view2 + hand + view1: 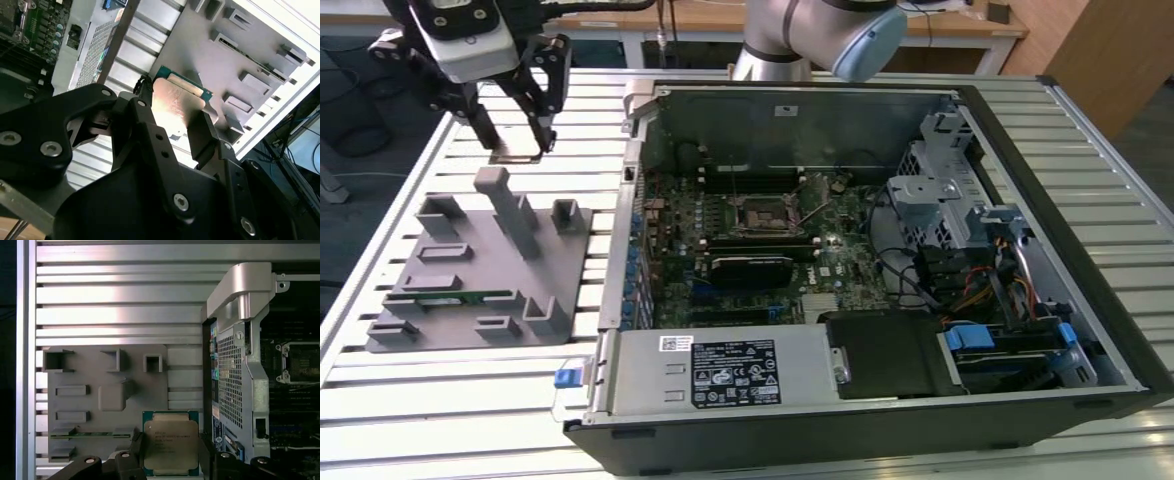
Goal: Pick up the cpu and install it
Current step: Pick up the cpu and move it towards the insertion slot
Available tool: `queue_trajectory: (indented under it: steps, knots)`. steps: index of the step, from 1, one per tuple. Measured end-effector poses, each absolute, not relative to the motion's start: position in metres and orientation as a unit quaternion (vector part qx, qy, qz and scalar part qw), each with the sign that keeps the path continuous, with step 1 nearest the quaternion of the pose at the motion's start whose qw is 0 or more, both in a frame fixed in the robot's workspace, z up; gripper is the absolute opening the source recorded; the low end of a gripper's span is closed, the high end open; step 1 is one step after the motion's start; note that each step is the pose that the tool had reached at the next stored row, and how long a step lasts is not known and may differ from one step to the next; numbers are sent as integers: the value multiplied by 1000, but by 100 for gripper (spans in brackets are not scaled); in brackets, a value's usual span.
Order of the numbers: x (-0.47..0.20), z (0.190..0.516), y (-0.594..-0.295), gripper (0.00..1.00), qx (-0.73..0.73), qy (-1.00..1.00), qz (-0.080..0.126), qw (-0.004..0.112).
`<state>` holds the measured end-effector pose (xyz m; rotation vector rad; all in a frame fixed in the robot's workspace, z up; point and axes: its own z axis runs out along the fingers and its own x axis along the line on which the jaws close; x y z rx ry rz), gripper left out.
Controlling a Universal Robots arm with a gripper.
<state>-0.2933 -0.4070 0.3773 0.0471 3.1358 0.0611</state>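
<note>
The cpu [518, 156] is a flat square chip with a silver top and a green edge, and it hangs in the air above the slatted table. My gripper [516, 150] is shut on the cpu, one black finger on each of two opposite sides. In the exterior view it is beyond the far end of the grey fixture [480, 270], to the left of the open computer case [1014, 150]. In both wrist views the cpu [170, 442] [175, 100] sits between the fingers [136, 450] [202, 132]. The silver-framed socket [758, 213] lies open on the motherboard inside the case.
The grey fixture has several upright blocks and slots, and a green memory stick [454, 296] lies in it. The case's metal side wall [240, 340] rises between the gripper and the motherboard. A drive cage, cables and a power supply [720, 372] stand inside the case.
</note>
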Motion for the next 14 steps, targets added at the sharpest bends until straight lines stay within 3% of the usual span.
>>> queue_trajectory:
  steps: [14]
  knots:
    - [-236, 377, -407, 53, 15, 1000, 19, 2]
